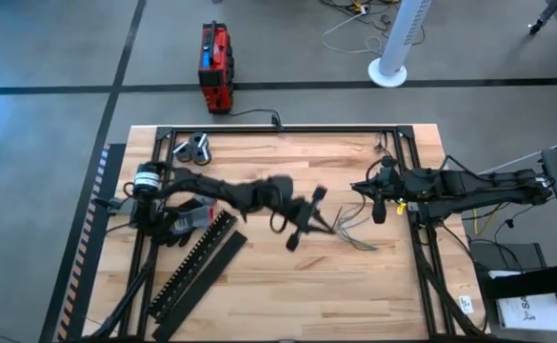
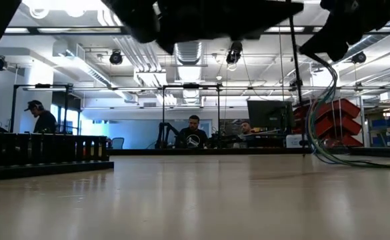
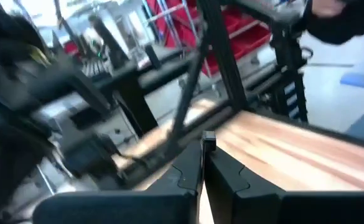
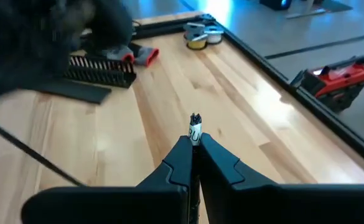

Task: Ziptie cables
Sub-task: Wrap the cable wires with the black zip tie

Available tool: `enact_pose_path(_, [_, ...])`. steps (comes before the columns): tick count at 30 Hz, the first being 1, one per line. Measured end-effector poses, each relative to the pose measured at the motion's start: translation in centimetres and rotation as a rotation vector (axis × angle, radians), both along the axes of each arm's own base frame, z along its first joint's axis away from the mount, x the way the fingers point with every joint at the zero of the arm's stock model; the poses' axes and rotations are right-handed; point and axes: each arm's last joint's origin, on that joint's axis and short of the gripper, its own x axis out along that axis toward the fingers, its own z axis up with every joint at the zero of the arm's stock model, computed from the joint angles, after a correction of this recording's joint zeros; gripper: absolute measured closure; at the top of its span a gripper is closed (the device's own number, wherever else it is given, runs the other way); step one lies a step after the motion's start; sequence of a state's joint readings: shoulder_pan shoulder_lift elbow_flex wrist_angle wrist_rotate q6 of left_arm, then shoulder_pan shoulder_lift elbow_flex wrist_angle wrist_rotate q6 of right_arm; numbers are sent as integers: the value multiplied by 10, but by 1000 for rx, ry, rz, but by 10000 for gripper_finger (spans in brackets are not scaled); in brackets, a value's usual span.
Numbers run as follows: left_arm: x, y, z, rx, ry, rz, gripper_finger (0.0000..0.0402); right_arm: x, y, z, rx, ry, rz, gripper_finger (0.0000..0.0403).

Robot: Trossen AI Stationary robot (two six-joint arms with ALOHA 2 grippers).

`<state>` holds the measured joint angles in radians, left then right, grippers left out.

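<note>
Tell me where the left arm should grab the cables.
Likely the hanging stretch just below the right gripper, which pinches the cables by their ends. There they hang bunched; on the table they splay. Come from the left side, level.

Counts: two arms, left gripper [image 1: 302, 221] and right gripper [image 1: 380, 205]; one cables [image 1: 352, 229] bundle, strand number unclear; one comb-toothed duct [image 1: 194, 261], one flat lid [image 1: 200, 288]; one red box [image 1: 215, 65]; three people [image 2: 193, 131] behind
</note>
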<state>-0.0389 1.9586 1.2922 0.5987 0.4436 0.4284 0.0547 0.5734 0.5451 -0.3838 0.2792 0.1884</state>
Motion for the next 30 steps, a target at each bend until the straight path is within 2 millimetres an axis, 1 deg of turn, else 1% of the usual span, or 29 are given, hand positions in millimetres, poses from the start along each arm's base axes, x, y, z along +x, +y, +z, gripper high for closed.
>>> enact_pose_path(2, [-7,-13,-17,-16,38,-3,402,1,0,-7,19,23,-5,400])
enact_pose_path(4, [-13,-25,-31,-48,74,-17,402,2,1,-12,40,36,6,400])
enact_pose_path(6, [-20,-36,-41,-74,119,-38,402,3,1,-15,55,13,22,400])
enact_pose_path(11, [-31,-52,-57,-118,200,-67,402,9,3,-23,106,-46,34,400])
enact_pose_path(14, [-38,-58,-66,-128,241,-34,402,16,3,-28,132,-73,39,400])
enact_pose_path(17, [-42,-61,-73,-116,259,1,402,27,5,-33,159,-106,83,400])
enact_pose_path(20, [-46,-60,-80,-106,278,37,402,42,7,-41,170,-113,97,400])
enact_pose_path(26, [-52,-58,-90,-96,309,55,402,77,11,-64,221,-120,130,400])
enact_pose_path(30, [-53,-58,-91,-97,315,56,402,101,10,-76,212,-144,101,400])
